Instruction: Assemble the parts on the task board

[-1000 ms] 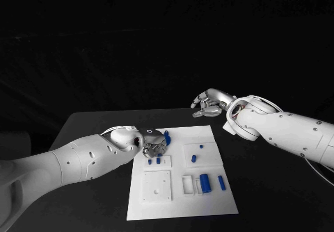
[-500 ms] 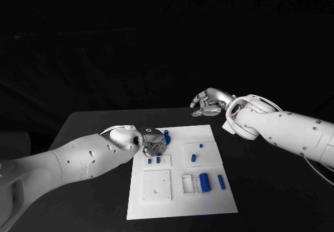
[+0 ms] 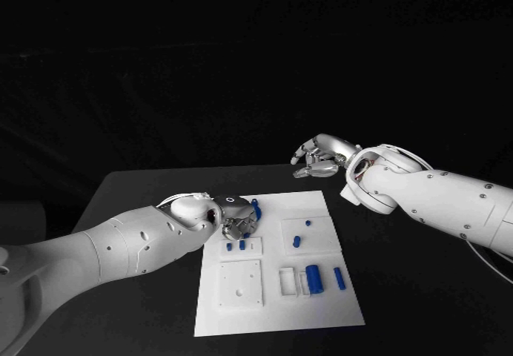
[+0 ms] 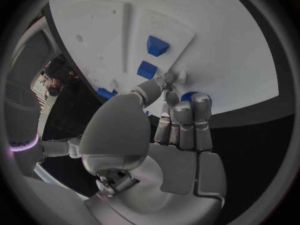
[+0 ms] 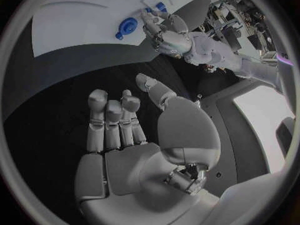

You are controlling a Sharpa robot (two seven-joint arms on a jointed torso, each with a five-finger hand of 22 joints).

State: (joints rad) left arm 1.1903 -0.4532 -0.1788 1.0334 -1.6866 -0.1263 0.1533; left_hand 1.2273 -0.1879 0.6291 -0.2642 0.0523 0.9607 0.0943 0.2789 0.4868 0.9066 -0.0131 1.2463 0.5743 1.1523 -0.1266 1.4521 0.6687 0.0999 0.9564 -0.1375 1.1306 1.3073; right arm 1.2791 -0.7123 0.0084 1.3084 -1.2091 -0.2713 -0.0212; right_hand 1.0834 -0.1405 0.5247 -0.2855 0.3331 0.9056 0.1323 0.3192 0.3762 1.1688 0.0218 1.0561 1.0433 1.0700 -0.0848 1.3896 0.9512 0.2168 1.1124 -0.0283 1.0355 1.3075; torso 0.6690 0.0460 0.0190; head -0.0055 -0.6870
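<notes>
The left robot hand (image 3: 237, 216) is hovering over the far left corner of the task board (image 3: 280, 308), fingers curled toward a round blue part (image 4: 187, 96) lying just beyond its fingertips (image 4: 201, 101); whether they are touching it I cannot tell. Two small blue blocks (image 4: 156, 45) are sitting in a recess further in on the board. The right robot hand (image 3: 321, 157) is waiting off the board above the worktop (image 3: 139, 189), fingers loosely spread, holding nothing, so the left is nearer. Since a second ago the left robot hand has edged slightly to the right.
</notes>
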